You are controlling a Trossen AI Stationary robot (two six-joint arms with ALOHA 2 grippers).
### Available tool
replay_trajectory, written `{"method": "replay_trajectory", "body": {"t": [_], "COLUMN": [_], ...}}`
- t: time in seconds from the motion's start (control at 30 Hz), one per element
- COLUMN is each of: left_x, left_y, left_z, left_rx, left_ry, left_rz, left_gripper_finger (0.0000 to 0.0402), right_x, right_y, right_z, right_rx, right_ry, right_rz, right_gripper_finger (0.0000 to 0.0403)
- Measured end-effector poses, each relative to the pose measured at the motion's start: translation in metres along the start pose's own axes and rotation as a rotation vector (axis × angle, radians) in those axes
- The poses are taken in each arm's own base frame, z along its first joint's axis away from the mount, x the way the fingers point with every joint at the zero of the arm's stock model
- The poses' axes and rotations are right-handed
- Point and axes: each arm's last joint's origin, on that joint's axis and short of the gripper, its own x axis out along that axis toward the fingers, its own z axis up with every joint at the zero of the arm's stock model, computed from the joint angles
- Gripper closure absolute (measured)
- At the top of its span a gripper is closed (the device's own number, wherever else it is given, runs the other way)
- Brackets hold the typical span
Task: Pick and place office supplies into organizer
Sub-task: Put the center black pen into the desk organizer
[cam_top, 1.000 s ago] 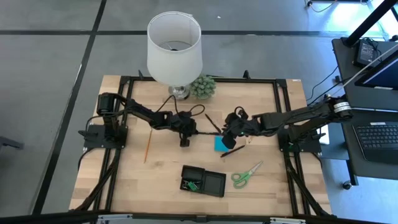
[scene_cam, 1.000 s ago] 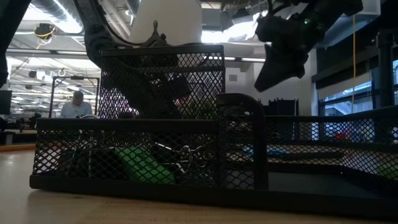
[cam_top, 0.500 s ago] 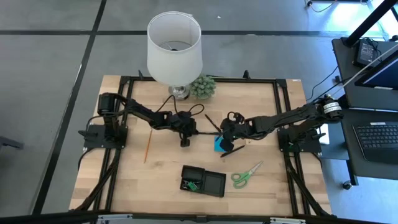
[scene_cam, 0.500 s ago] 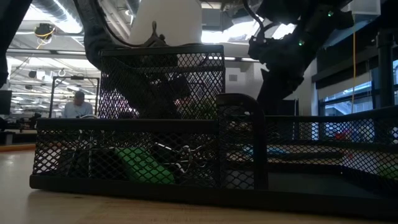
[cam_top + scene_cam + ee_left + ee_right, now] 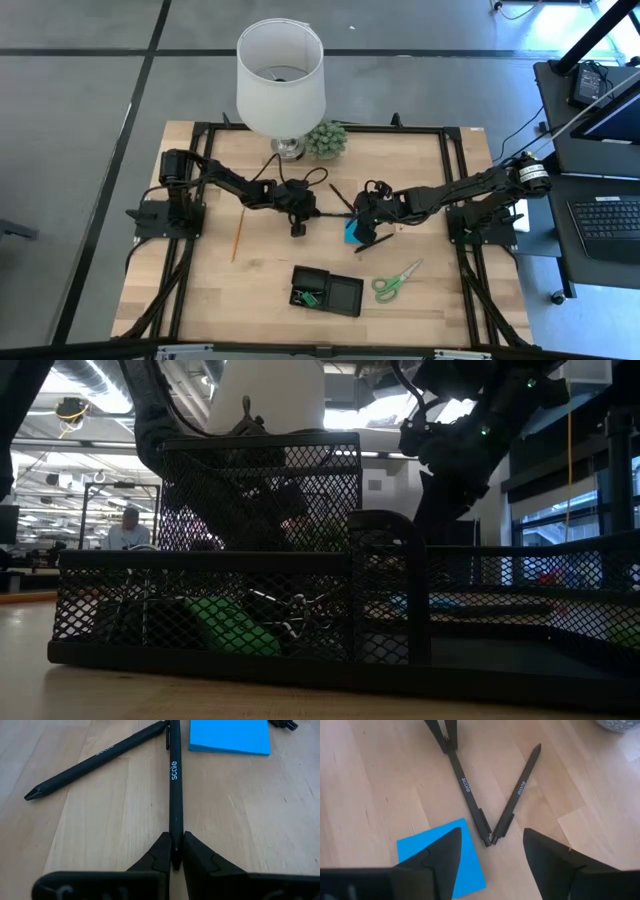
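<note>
Two black pens lie in a V on the wooden table, their clip ends meeting by the blue sticky-note pad [image 5: 442, 857]. My left gripper [image 5: 174, 851] is shut on the tip end of one pen [image 5: 173, 775]. The other pen [image 5: 517, 790] lies free on the table. My right gripper [image 5: 492, 857] hangs open above the pad's edge and the pens' meeting ends, touching nothing. In the high view the left gripper [image 5: 313, 211] and the right gripper [image 5: 360, 228] face each other at mid-table. The black mesh organizer [image 5: 327, 290] sits near the front edge. My left gripper pinches the pen's tip end [image 5: 174, 840] between its two fingertips. The fingers slant down from the table's left and lie along the pen. The pen's clip end [image 5: 484, 836] rests on the table beside the blue pad.
Green-handled scissors [image 5: 397, 280] lie right of the organizer, and a third pen [image 5: 375, 243] lies beside the pad. An orange pencil [image 5: 238, 232] lies at the left. The white lamp [image 5: 281, 80] and a small plant [image 5: 326, 140] stand at the far edge.
My right gripper has come down, ending above the blue pad and the pens' ends. My left gripper stays where it was, with the pen.
</note>
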Motion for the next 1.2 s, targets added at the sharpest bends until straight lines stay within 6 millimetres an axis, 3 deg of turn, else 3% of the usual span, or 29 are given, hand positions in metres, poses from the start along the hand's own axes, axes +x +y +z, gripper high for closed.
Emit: {"method": "replay_trajectory", "body": {"t": [0.33,0.6,0.9,1.2], "left_x": [-0.010,-0.021,-0.049,-0.077], "left_y": [0.000,0.000,0.000,-0.001], "left_z": [0.011,0.023,0.050,0.069], "left_rx": [0.012,0.019,0.058,0.118], "left_ry": [-0.042,-0.095,-0.228,-0.333], "left_rz": [0.005,0.010,0.017,0.036], "left_gripper_finger": [0.0381,0.0381,0.0381,0.0381], "right_x": [-0.004,-0.021,-0.051,-0.063], "right_y": [-0.001,-0.003,0.000,0.001], "right_z": [0.002,0.004,0.007,0.017], "right_rx": [-0.012,-0.018,-0.150,-0.141], "right_ry": [-0.014,-0.042,-0.149,-0.275], "right_rz": [0.006,0.023,0.063,0.084], "right_gripper_finger": [0.0187,0.0187,0.0187,0.0187]}}
